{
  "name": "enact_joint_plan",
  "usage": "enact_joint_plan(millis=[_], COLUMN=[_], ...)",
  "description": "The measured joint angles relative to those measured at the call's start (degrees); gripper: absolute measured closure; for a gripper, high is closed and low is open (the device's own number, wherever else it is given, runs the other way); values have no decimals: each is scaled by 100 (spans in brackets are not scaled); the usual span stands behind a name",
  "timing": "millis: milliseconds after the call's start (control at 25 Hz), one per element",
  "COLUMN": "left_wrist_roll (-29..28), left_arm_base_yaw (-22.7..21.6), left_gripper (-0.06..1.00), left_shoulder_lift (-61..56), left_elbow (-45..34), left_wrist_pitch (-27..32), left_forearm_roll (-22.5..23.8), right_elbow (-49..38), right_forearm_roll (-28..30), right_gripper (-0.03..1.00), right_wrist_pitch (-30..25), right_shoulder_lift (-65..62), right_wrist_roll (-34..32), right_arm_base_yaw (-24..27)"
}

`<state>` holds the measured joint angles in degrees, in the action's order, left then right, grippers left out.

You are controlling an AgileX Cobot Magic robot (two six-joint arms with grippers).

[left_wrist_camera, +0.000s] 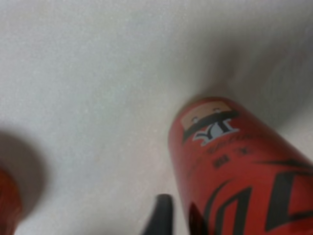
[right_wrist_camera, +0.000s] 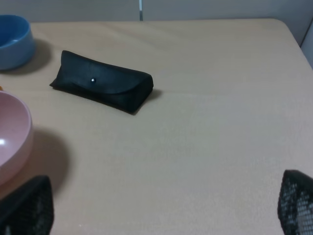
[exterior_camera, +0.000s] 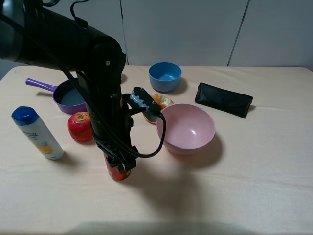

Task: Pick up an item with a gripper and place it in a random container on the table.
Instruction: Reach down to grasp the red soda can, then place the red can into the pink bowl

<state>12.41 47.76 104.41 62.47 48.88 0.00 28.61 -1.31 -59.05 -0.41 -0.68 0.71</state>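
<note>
Red soda can [left_wrist_camera: 234,176] fills the left wrist view, standing on the table [exterior_camera: 254,171] under the left gripper [exterior_camera: 120,164], whose arm hides most of it from above. One black fingertip [left_wrist_camera: 159,215] sits just beside it, but I cannot tell whether the claw grips it. An apple [exterior_camera: 80,126] and a white bottle [exterior_camera: 36,132] stand to its left, with the pink bowl [exterior_camera: 188,128] apart on its right. The right gripper [right_wrist_camera: 161,210] hovers open well away from a black case [right_wrist_camera: 102,85]
</note>
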Motion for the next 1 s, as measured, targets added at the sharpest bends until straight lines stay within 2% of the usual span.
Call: enact_joint_plan(millis=[80, 760, 1000], left_wrist_roll=[0, 0, 0], left_arm_base_yaw=[0, 0, 0], left_gripper=[35, 35, 35], left_shoulder_lift=[0, -7, 48], left_elbow=[0, 10, 474], left_wrist_pitch=[-13, 3, 699], left_forearm_roll=[81, 88, -31], right_elbow=[0, 0, 0], right_forearm_roll=[0, 0, 0], right_gripper=[27, 27, 27], right_wrist_pitch=[0, 0, 0], right_shoulder_lift=[0, 0, 0], right_wrist_roll=[0, 0, 0], right_arm_base_yaw=[0, 0, 0])
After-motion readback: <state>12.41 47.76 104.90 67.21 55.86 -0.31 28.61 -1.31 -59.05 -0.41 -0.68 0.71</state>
